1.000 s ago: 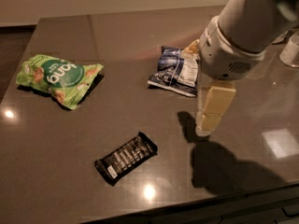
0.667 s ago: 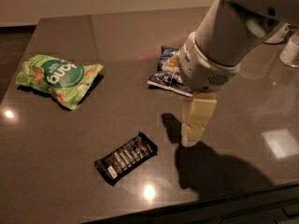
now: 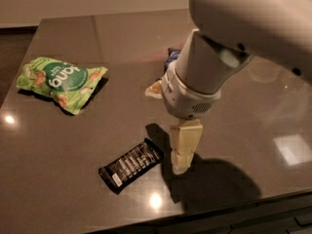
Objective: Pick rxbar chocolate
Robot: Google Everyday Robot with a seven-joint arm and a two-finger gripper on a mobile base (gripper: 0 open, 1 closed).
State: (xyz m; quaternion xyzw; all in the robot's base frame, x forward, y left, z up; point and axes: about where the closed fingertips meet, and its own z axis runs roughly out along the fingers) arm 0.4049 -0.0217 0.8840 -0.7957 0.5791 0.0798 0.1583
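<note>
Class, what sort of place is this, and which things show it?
Probably an office snack area: a glossy dark table holds a green snack bag and the rxbar chocolate. The gripper hangs just beside the bar.

Dimly, warmly lit from above, with heavy shadow (image 3: 219, 185) pooled on the glossy table (image 3: 63, 150) right of the jaws of the low-hanging gripper (image 3: 181, 165), a glare spot (image 3: 155, 200) below-left, a pale reflection (image 3: 292, 149) farther right.

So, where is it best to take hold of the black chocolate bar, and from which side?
Grip the chocolate bar at its middle, across the narrow width, coming from above: it lies flat and slanted on the table. The gripper hangs close beside one end.
</note>
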